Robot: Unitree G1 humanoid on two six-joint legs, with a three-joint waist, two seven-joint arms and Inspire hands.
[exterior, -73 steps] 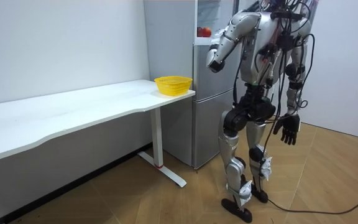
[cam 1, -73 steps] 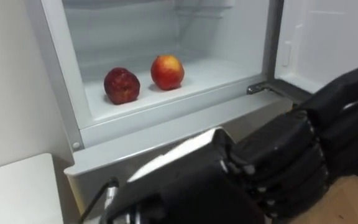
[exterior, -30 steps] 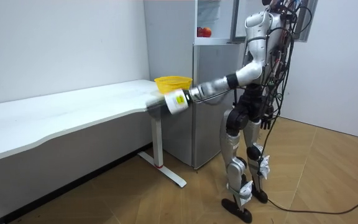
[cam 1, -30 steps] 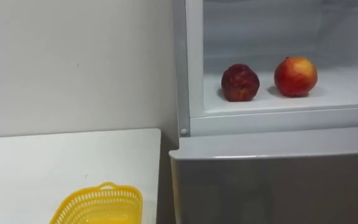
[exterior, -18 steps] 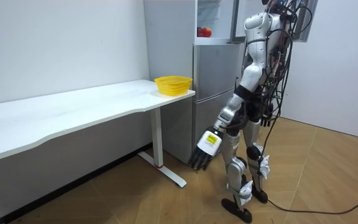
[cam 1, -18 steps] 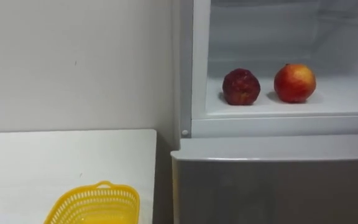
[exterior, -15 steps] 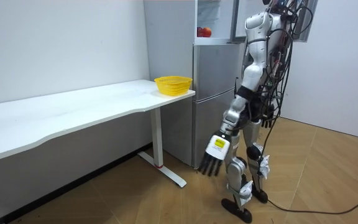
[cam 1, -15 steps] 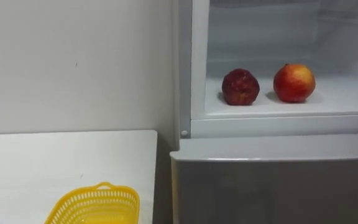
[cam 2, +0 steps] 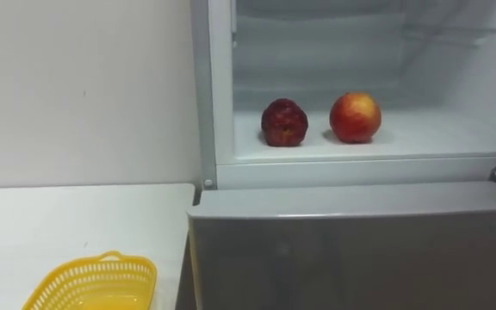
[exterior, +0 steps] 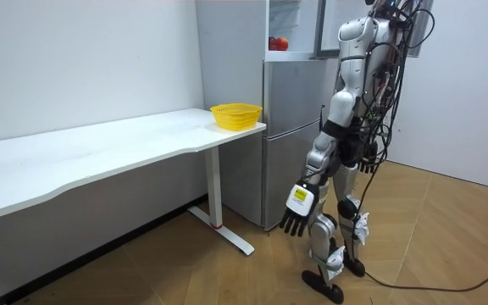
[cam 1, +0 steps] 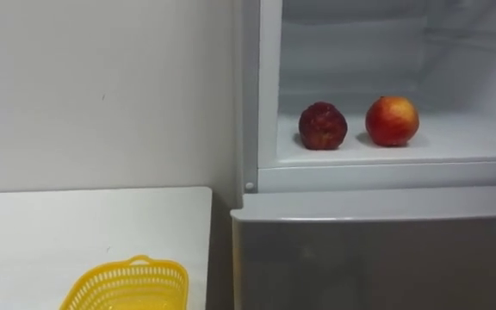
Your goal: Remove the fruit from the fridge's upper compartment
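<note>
Room view: the robot stands just before the fridge (exterior: 288, 135), its left hand (exterior: 296, 219) hanging low by the fridge's lower door, fingers seemingly loose and pointing down, holding nothing. Well above that hand, in the fridge's open upper compartment, a dark red fruit (cam 1: 322, 126) and a red-and-yellow apple (cam 1: 392, 120) sit near each other but not touching, with the dark one nearer the fridge's left wall.

A yellow basket (cam 1: 110, 280) sits near the end of a white table (cam 1: 67, 226). The table stands against a pale wall (cam 1: 102, 86), on a wood floor (exterior: 185, 273).
</note>
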